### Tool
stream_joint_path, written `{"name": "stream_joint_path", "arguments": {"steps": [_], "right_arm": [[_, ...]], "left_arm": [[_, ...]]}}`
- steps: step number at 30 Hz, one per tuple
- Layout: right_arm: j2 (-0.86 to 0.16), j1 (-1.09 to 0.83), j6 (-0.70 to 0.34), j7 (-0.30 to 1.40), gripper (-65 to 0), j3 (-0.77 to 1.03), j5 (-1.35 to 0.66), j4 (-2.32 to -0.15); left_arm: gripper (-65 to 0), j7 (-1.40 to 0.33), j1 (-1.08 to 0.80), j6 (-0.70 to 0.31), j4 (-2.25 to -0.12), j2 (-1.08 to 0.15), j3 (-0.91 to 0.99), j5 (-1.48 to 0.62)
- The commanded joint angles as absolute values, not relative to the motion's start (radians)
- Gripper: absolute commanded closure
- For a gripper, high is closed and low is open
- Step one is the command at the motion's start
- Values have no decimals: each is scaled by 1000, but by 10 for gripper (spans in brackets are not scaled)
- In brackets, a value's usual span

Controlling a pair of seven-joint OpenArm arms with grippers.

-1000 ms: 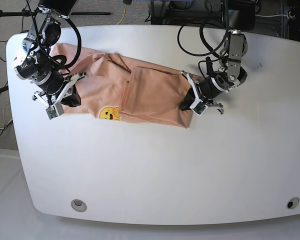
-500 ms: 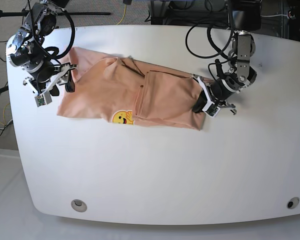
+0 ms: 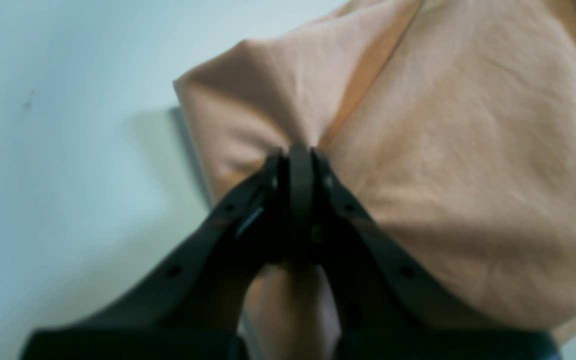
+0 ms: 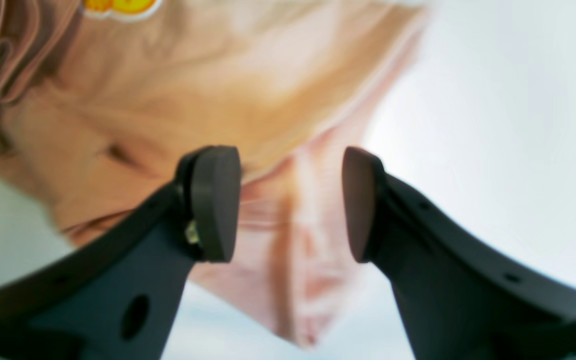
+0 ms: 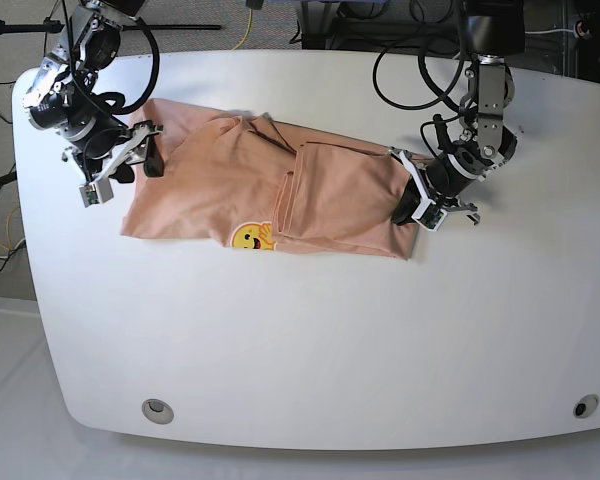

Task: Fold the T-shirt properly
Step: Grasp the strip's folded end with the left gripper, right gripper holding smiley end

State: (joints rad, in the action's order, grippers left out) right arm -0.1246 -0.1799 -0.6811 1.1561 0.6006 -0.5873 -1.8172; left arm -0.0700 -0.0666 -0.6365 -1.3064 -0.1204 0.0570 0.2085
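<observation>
— Two pincers in view? State of each?
— Left gripper (image 3: pixel 299 155) clamped on a bunched fold of the peach T-shirt (image 5: pixel 280 195). Right gripper (image 4: pixel 290 200) spread wide, gripping nothing.
— And the shirt?
— Spread across the white table (image 5: pixel 330 330) between both pincers; smiley print (image 5: pixel 250 237) beyond the right one's tips.
</observation>
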Motion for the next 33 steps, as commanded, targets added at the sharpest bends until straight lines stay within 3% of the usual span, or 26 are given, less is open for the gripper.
{"name": "stream_joint_path", "arguments": {"steps": [1, 15, 33], "right_arm": [[-140, -156, -687, 1141, -315, 608, -662, -1770], [-176, -96, -687, 1125, -315, 608, -759, -1567], [-257, -102, -685, 1033, -315, 604, -743, -1521]], "left_arm": [[-13, -156, -77, -638, -1302, -127, 56, 265], [-13, -156, -79, -638, -1302, -125, 56, 265], [-13, -156, -79, -638, -1302, -125, 56, 263]]}}
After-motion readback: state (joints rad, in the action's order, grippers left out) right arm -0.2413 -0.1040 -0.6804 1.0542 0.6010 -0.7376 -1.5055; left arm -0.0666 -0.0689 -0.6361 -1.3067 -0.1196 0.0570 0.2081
